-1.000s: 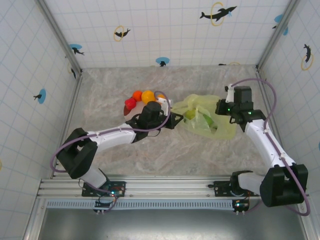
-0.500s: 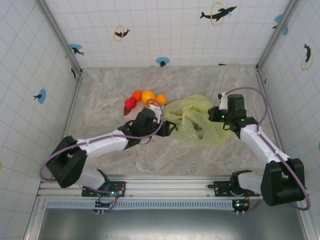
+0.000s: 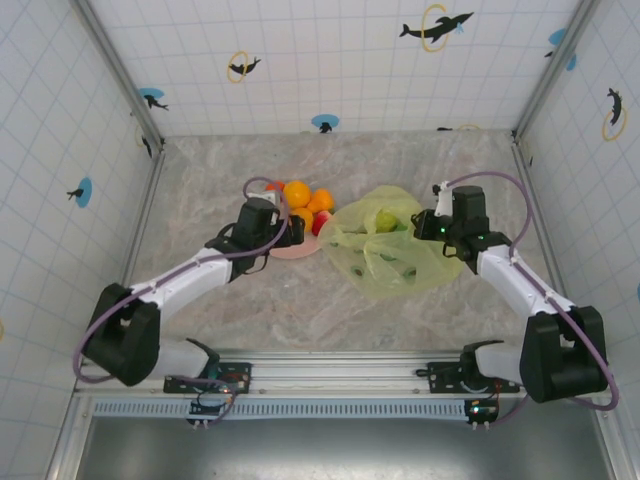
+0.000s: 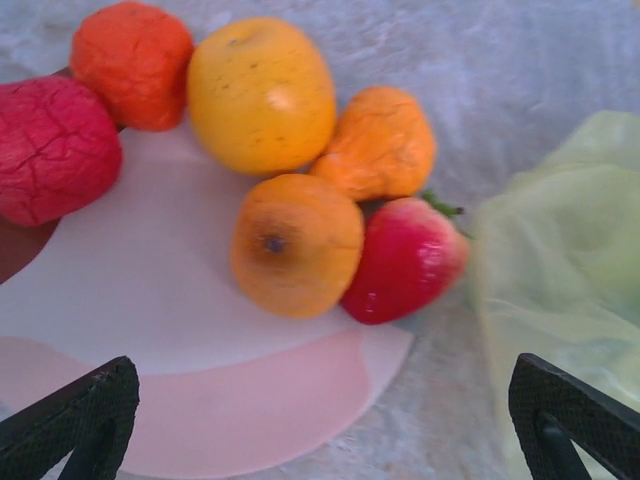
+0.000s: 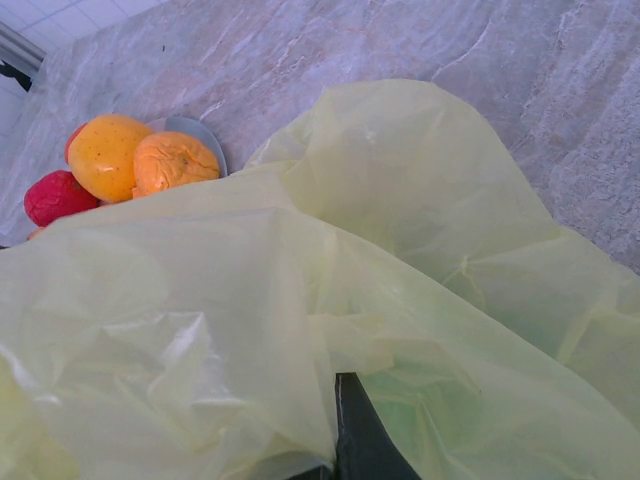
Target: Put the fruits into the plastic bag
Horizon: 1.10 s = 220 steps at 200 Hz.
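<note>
Several fruits sit bunched on a plate (image 4: 200, 400): a wrinkled red one (image 4: 55, 150), a wrinkled orange one (image 4: 130, 60), a yellow-orange apple (image 4: 262, 92), an orange pear shape (image 4: 380, 145), a round orange (image 4: 297, 243) and a red strawberry (image 4: 410, 260). My left gripper (image 4: 325, 440) hangs open just before them, nothing between its fingertips (image 4: 90, 410). In the top view it (image 3: 296, 232) is at the plate's near edge. The yellow-green plastic bag (image 3: 385, 250) lies right of the plate with a green fruit (image 3: 385, 220) inside. My right gripper (image 3: 428, 225) is shut on the bag's right side (image 5: 400, 250).
The plate (image 3: 290, 250) lies mid-table on the marble top, touching the bag's left edge. Tiled walls enclose the table on three sides. In the right wrist view the bag film hides most of my finger (image 5: 365, 440); fruits (image 5: 108, 155) peek over it.
My left gripper has pulled back leftward from the bag's mouth to the plate. The bag has shifted and sagged flatter. My right gripper moved slightly left, still holding the bag.
</note>
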### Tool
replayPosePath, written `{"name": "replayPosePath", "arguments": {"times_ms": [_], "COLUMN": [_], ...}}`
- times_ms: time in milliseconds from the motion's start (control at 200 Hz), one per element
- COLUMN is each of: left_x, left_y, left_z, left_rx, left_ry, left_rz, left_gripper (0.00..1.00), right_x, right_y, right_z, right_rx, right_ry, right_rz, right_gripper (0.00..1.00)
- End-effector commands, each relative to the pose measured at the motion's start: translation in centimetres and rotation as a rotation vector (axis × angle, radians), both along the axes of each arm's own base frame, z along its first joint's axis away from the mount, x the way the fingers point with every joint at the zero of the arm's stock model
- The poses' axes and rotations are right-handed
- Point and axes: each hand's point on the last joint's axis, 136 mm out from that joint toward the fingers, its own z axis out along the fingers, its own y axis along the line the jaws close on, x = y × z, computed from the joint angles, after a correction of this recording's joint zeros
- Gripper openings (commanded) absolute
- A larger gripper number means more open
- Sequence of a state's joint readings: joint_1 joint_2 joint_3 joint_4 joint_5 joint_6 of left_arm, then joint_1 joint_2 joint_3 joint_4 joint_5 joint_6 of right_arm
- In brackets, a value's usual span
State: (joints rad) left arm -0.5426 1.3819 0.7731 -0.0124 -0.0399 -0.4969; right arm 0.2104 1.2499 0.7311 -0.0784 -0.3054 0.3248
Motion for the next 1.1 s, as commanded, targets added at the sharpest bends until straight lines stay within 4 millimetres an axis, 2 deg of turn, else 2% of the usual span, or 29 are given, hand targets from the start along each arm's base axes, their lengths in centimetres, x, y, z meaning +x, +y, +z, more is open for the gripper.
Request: {"name": "replayPosePath", "arguments": {"times_ms": [0, 250, 340, 365, 465, 841, 1096], "left_x": [1.9, 5.5, 5.8, 6.8, 7.6, 7.8, 7.5], "left_y": [-0.5, -1.8, -2.1, -2.7, -3.1, -3.2, -2.8], "left_z": [0.0, -3.0, -4.7, -3.8, -4.6, -6.7, -7.2], "left_rx": [0.007, 0.031, 0.027, 0.010, 0.008, 0.004, 0.005], "left_ry": [-0.002, 0.051, 0.077, 0.053, 0.072, 0.109, 0.122], "left_rz": [0.006, 0.011, 0.003, 0.000, -0.006, -0.010, -0.006], "left_gripper": [0.98, 0.98, 0.98, 0.98, 0.94, 0.84, 0.74], "right_x": [0.9, 0.6, 0.5, 0.5, 0.3, 0.1, 0.0], "right_y": [0.5, 0.3, 0.3, 0.3, 0.2, 0.1, 0.1], "right_z": [1.4, 1.0, 0.9, 0.8, 0.6, 0.1, 0.0], "right_rx": [0.012, -0.001, -0.001, -0.001, -0.003, -0.004, -0.003], "right_ry": [-0.051, -0.042, -0.041, -0.039, -0.035, -0.024, -0.022], "right_rz": [0.011, 0.016, 0.017, 0.018, 0.015, 0.011, 0.009], "right_gripper": [0.00, 0.00, 0.00, 0.00, 0.00, 0.00, 0.00]}}
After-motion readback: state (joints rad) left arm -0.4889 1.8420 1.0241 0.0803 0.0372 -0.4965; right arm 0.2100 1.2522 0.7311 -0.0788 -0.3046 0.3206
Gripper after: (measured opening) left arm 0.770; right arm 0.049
